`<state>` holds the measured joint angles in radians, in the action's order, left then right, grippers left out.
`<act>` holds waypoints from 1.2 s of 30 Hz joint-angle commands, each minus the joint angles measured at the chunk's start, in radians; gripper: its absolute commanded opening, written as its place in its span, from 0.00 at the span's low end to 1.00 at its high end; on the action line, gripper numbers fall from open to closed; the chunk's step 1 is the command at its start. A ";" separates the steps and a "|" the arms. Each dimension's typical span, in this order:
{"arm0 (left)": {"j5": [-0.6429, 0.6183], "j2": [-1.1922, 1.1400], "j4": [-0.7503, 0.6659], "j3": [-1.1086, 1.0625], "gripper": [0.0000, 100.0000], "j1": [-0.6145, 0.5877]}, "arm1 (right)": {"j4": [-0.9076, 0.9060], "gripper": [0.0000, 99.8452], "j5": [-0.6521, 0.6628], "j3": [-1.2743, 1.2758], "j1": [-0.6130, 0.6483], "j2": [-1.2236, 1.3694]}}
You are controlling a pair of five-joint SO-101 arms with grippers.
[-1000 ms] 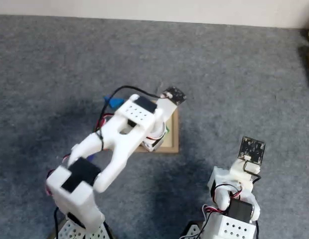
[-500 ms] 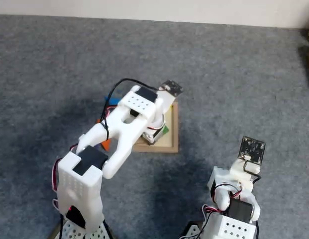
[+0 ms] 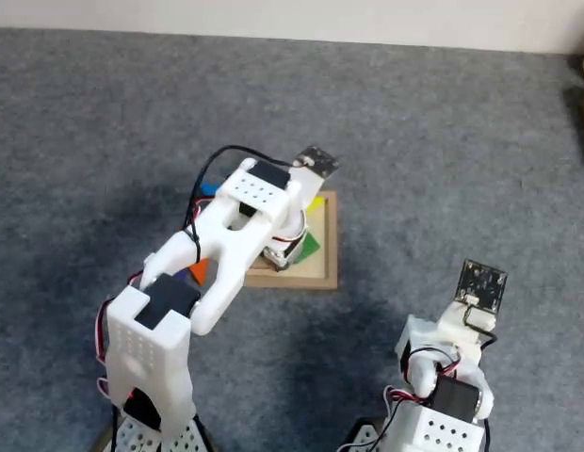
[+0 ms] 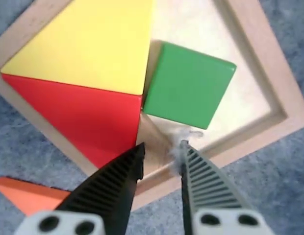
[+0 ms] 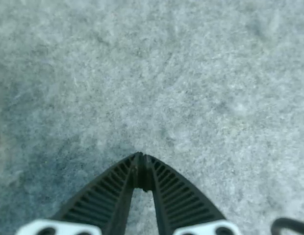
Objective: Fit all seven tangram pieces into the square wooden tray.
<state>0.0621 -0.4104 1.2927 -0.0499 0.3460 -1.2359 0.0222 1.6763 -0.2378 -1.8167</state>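
Left wrist view: left gripper (image 4: 162, 147) hangs narrowly parted, holding nothing, over bare wood in the tray (image 4: 272, 63) just beside the green square (image 4: 189, 85). Yellow triangle (image 4: 88, 44) and red triangle (image 4: 83, 117) are seated, the orange piece (image 4: 29, 193) lies outside. Right gripper (image 5: 141, 156) is pinched closed.

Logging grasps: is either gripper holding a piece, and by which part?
Nothing is held. The left gripper is open over the tray, near the green square; the right gripper is shut, empty.
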 commanded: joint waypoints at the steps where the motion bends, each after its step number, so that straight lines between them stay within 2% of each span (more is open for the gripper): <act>1: -0.006 -0.001 0.005 0.019 0.13 -0.027 | 0.016 0.01 0.012 0.116 -0.013 -0.010; 10: 0.052 0.068 0.146 0.166 0.13 -0.045 | 0.016 0.01 0.012 0.116 -0.013 -0.010; 20: 0.117 0.068 0.149 0.243 0.13 -0.142 | 0.016 0.01 0.012 0.116 -0.013 -0.010; 30: 0.140 0.081 0.157 0.252 0.13 -0.131 | 0.016 0.01 0.012 0.116 -0.015 -0.010; 36: 0.138 0.114 0.305 0.363 0.13 -0.056 | 0.016 0.01 0.012 0.116 -0.015 -0.010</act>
<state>0.1972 -0.3721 1.5367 0.2355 0.2294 -1.2359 0.0222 1.6763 -0.2378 -1.8167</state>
